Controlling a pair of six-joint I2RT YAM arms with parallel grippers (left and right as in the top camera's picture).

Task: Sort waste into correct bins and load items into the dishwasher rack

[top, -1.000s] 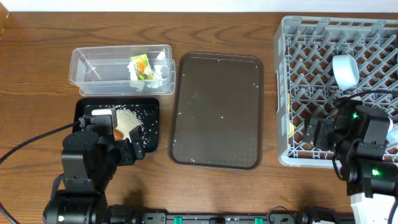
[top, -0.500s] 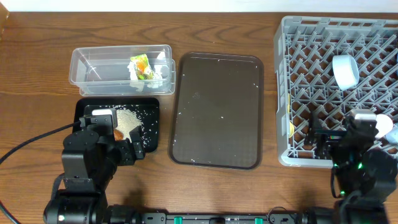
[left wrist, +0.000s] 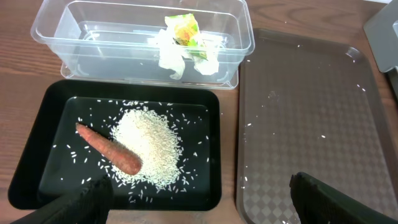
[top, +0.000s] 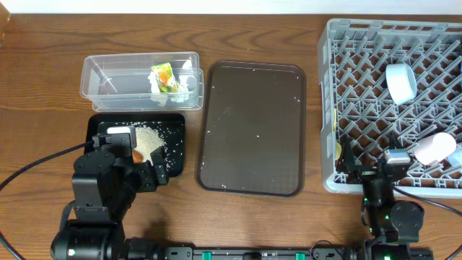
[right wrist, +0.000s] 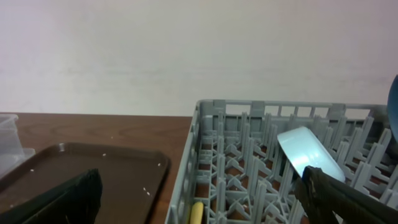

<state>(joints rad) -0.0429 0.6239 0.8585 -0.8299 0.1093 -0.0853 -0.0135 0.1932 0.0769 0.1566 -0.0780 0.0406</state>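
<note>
The clear tub [top: 115, 78] [left wrist: 112, 37] holds the wrapper [top: 164, 76] [left wrist: 183, 28] and crumpled tissues [left wrist: 171, 55]. In the black tray [top: 101, 124] [left wrist: 37, 162] lie a heap of rice [top: 149, 139] [left wrist: 149, 140] and the carrot piece [left wrist: 109, 148]. My left gripper [top: 133, 165] [left wrist: 202, 211] hangs open over that tray's near edge. The grey rack [top: 361, 65] [right wrist: 214, 134] carries a light blue cup [top: 399, 81] [right wrist: 303, 151], a small pale cup [top: 435, 148] and the yellow spoon [top: 338, 150] [right wrist: 196, 213]. My right gripper [top: 369, 172] [right wrist: 199, 208] is open at the rack's near-left corner.
The dark brown serving tray [top: 253, 128] [left wrist: 305, 106] [right wrist: 87, 168] lies between the bins and the rack, with a few rice grains on it. A pale wall rises behind the table in the right wrist view.
The right arm has turned over the rack's near-left area, uncovering the small pale cup. The left arm has not moved.
</note>
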